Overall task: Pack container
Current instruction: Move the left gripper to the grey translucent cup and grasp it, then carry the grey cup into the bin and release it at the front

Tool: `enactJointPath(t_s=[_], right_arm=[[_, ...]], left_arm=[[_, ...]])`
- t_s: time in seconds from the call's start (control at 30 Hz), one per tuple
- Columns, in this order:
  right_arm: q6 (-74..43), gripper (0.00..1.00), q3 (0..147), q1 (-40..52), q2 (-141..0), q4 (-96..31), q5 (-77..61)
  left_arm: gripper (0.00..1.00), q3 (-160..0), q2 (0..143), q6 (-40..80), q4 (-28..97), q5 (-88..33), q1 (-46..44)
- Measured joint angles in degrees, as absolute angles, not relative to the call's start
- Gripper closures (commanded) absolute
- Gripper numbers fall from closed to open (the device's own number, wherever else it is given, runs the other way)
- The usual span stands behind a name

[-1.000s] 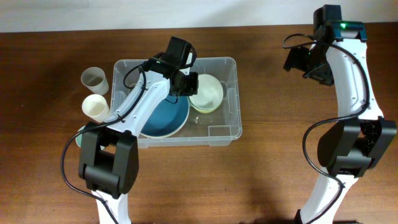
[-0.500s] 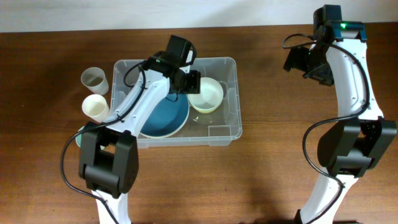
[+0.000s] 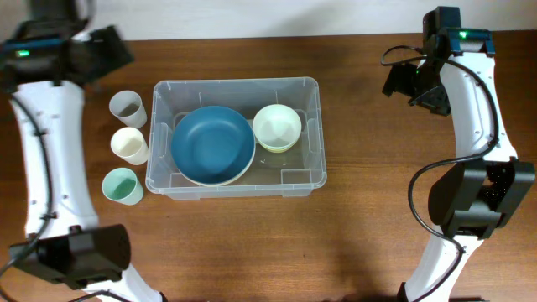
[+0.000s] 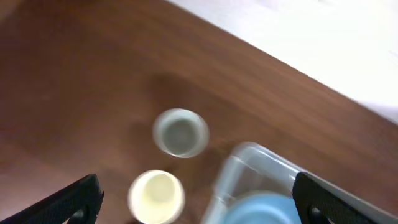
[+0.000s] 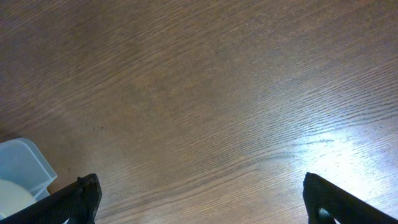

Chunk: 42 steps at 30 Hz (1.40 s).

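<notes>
from overhead, the container (image 3: 289, 174) sits left of centre, holding a blue bowl (image 3: 213, 144) and a pale bowl (image 3: 277, 126), three cups (image 3: 128, 144) beside its left wall. at left wrist, my left gripper (image 4: 199, 199) stands wide above two cups; at right wrist, my right gripper (image 5: 202, 199) stands wide over the table (image 5: 217, 93).

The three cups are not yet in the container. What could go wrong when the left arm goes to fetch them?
1. The grey cup, cream cup and teal cup stand close together beside the container; the open left hand could knock a neighbour over while grasping one.
2. The blue bowl and pale bowl cover most of the floor, so a cup set down may land on a rim and tip.
</notes>
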State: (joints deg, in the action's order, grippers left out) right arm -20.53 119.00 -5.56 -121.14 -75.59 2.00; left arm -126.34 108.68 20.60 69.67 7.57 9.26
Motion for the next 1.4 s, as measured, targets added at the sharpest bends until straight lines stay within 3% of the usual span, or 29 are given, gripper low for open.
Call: enactJointPath(t_s=[0.43,0.97,1.07,1.2,1.23,1.4], right_arm=[[-20.5,0.01,119.0,-5.6,-121.1,-75.6,2.0],[-20.5,0.01,119.0,-5.5,-121.1,-75.6,2.0],[-20.5,0.01,119.0,-5.6,-121.1,-75.6,2.0],[-20.5,0.01,119.0,-5.6,-121.1,-75.6,2.0],[-20.5,0.01,119.0,-5.5,-121.1,-75.6,2.0],[-20.5,0.01,119.0,-5.6,-121.1,-75.6,2.0]], left_arm=[[0.01,-126.3,129.8,20.4,68.4,2.7,16.5],[0.02,-126.3,136.9,19.5,67.6,1.9,16.5],[0.3,-126.3,138.6,19.2,67.6,1.9,16.5],[0.89,-126.3,139.2,19.3,67.5,1.9,16.5],[0.98,-126.3,139.2,19.0,67.5,1.9,16.5],[0.99,-126.9,139.2,19.1,68.0,1.4,17.5]])
